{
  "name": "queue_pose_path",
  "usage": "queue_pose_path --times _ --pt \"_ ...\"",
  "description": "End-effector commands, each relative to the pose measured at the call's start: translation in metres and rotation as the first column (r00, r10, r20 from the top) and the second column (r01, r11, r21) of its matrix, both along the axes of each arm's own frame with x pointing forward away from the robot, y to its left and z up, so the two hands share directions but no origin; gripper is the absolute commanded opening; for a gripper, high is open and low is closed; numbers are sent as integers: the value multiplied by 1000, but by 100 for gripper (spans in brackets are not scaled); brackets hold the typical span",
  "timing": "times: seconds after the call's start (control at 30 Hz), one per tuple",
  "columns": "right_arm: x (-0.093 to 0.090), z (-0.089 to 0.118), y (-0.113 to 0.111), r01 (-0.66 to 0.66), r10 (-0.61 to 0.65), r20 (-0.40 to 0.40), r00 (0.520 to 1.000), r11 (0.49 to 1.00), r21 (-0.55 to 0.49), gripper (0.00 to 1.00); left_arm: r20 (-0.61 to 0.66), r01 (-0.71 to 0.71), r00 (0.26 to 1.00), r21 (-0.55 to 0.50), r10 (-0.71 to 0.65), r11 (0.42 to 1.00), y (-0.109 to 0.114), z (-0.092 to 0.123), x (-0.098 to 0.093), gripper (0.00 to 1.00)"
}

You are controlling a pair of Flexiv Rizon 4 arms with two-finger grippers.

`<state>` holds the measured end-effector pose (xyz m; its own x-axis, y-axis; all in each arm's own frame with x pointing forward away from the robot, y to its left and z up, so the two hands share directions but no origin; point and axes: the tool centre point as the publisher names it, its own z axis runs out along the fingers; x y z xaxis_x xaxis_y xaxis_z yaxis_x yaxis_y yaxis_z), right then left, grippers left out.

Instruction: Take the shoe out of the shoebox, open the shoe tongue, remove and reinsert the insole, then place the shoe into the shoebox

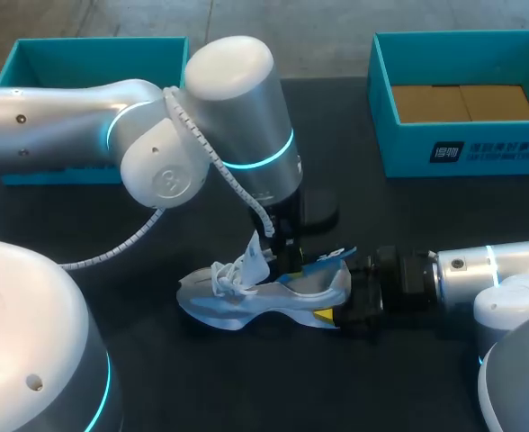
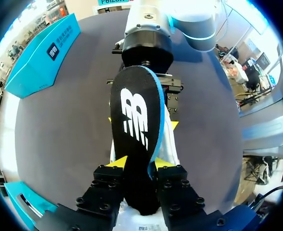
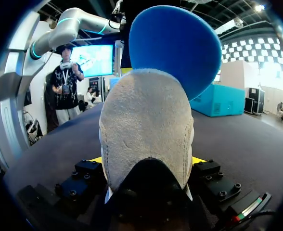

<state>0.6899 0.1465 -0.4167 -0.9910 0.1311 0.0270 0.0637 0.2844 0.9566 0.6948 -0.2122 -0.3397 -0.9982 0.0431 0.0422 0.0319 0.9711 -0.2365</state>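
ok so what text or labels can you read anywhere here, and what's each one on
shoebox at the right: white print on its front wall, too small to read.
insole: a white logo mark, no words.
shoe: no readable text.

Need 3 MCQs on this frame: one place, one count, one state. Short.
1. Where is the shoe? A) inside the right box B) inside the left box C) on the table
2. How many teal boxes? A) one B) two C) three
3. The left pincer is: A) shut on the insole B) open, empty C) shut on a lace

Answers: 1C, it lies on the dark top, heel in the right pincer. 2B, left box and right box. 3A, both yellow tips press the insole's edges.
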Motion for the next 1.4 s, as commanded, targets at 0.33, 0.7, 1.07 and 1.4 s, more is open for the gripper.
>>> queue_pose_path --times 0.33,0.7,1.07,1.4 --pt "-2 0 0 1 -1 -1 1000 1000 -4 0 11 43 999 -17 -42 999 7 14 -8 41" --pt "-2 0 0 1 -1 -1 1000 1000 -4 0 28 63 998 -27 -63 998 6 19 -17 45" --pt "-2 0 0 1 -1 -1 1000 1000 -4 0 116 49 992 -77 -40 996 3 26 -32 47" --pt "-2 0 0 1 -1 -1 1000 1000 -4 0 177 39 984 -94 -22 995 -4 21 -38 47"
